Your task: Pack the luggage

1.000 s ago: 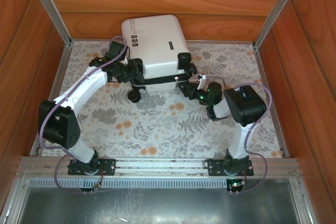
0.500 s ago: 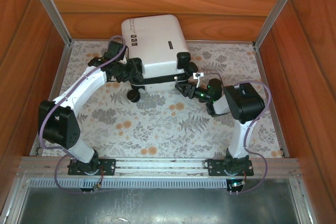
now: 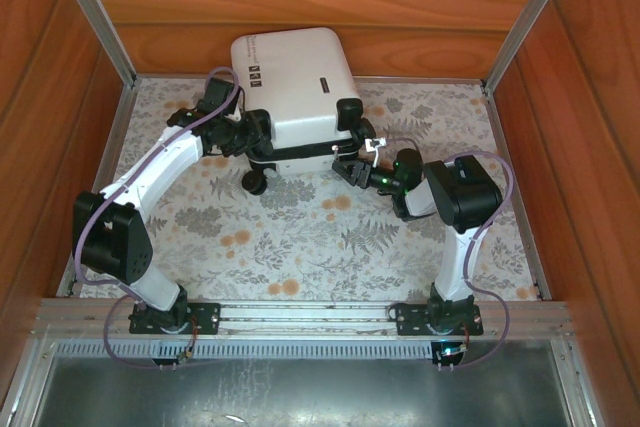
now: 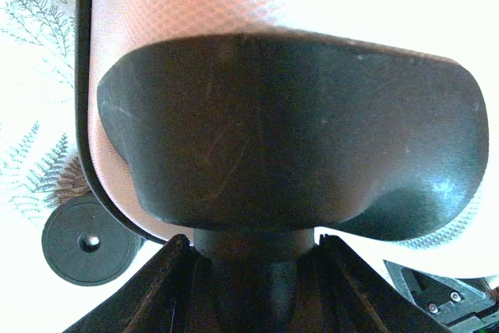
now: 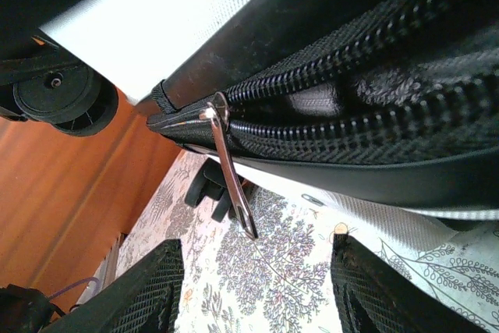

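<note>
Fixed overhead view from the near side, both wrist views tight against the luggage [image 3: 295,77], shared by all

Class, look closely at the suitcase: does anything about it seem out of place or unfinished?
Yes. The luggage zipper is not fully shut: in the right wrist view its two rows of teeth gape on one side of the slider, and the metal pull tab dangles loose.

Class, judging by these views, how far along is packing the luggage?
Done: the luggage lies folded shut. In hand: left end effector grips its wheel housing; right end effector, open, sits by the zipper pull. Left: the zipper gapes beyond the slider.
</note>
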`<action>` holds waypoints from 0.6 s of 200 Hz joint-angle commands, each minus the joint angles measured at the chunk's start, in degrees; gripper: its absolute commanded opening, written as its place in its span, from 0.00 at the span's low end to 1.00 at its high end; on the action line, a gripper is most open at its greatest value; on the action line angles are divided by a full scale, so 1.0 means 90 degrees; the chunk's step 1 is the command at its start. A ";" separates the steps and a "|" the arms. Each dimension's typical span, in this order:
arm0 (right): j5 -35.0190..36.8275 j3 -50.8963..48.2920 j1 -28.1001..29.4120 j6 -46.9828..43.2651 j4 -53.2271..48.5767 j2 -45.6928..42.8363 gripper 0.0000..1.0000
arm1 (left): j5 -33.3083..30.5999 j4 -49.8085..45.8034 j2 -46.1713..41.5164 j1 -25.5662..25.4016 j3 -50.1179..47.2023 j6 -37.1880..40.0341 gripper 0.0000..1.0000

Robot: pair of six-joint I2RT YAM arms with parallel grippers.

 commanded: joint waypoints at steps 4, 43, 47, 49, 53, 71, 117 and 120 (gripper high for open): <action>-0.0149 0.0282 0.0001 0.0192 0.0280 0.0061 0.54 | 0.0358 0.0743 -0.0449 0.0010 0.0254 0.0034 0.00; -0.0032 0.0382 0.0001 0.0345 0.0359 0.0052 0.49 | 0.0396 0.0777 -0.0363 0.0009 0.0254 0.0034 0.00; -0.0025 0.0392 0.0004 0.0350 0.0364 0.0052 0.48 | 0.0411 0.0779 -0.0352 0.0012 0.0254 0.0033 0.00; -0.0015 0.0394 0.0001 0.0355 0.0367 0.0052 0.48 | 0.0415 0.0781 -0.0346 0.0014 0.0259 0.0033 0.00; -0.0017 0.0400 0.0002 0.0359 0.0364 0.0052 0.48 | 0.0414 0.0782 -0.0345 0.0013 0.0257 0.0033 0.00; 0.0003 0.0442 0.0001 0.0397 0.0369 0.0052 0.45 | 0.0402 0.0789 -0.0326 0.0012 0.0245 0.0034 0.00; 0.0056 0.0487 -0.0004 0.0496 0.0410 0.0084 0.38 | 0.0414 0.0810 -0.0295 0.0014 0.0206 0.0031 0.00; 0.0065 0.0488 0.0000 0.0504 0.0411 0.0082 0.37 | 0.0412 0.0811 -0.0292 0.0012 0.0206 0.0026 0.00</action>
